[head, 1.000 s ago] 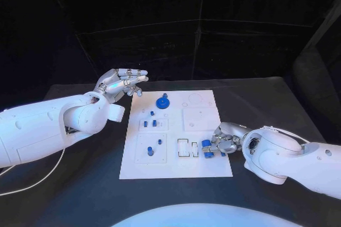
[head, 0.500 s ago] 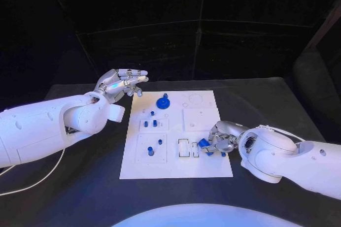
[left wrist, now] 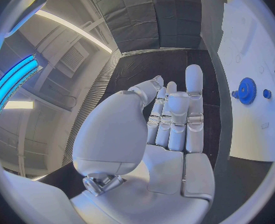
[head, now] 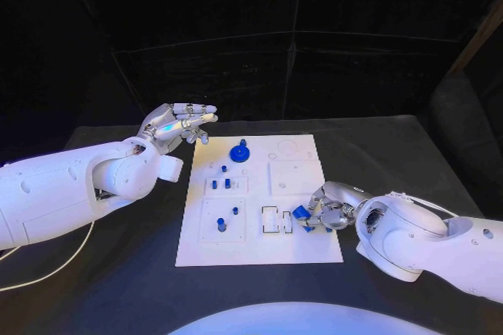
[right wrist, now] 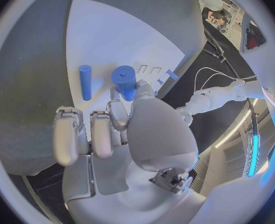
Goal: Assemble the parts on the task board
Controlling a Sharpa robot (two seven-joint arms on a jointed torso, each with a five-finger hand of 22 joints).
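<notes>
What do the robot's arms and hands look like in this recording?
Both arms are glossy white with rounded, bulbous shells. The left hand and right hand are silver and white with segmented fingers, and smooth white covers show on the palm and thumb in the wrist views. A thin white cable trails beside the left arm.

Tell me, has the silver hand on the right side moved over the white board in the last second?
Yes, slightly. The right hand holds a blue cylinder part and has shifted a little over the white task board.
</notes>
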